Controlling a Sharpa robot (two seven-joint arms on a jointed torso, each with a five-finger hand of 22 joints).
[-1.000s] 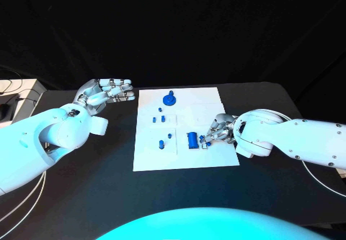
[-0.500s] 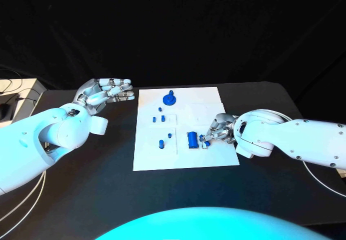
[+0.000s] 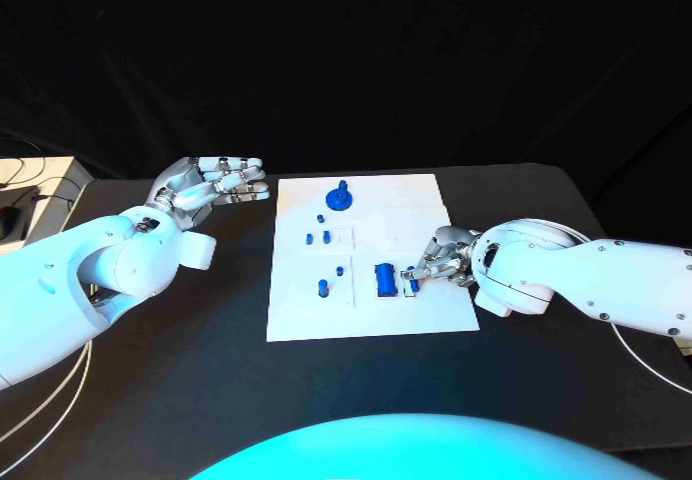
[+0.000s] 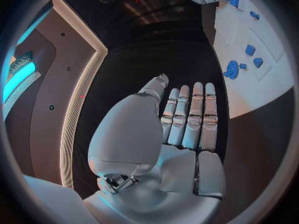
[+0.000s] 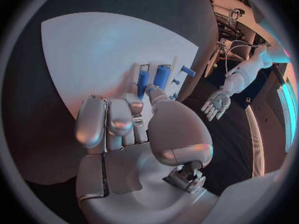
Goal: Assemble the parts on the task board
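The white task board [image 3: 433, 215] lies mid-table with several blue parts on it: a round part [image 3: 339, 198] at its far end, small pegs [image 3: 319, 238] left of centre, and a larger blue block [image 3: 384, 279] near its right side. My right hand [image 3: 440, 258] rests at the board's right edge with fingers curled, pinching a small blue peg [image 3: 414, 286] just beside the block. The right wrist view shows that peg [image 5: 142, 80] at the fingertips of the right hand [image 5: 124, 119], next to the block [image 5: 161, 75]. My left hand [image 3: 216, 185] hovers off the board's far left corner, fingers straight, holding nothing.
A white box [image 3: 36, 185] with cables sits at the table's far left edge. Bare black table [image 3: 188, 340] surrounds the board. In the left wrist view the left hand [image 4: 181, 119] is over dark table beside the board [image 4: 249, 84].
The right hand has edged very slightly along the board's right side with the peg still in its fingertips. The left hand has not moved.
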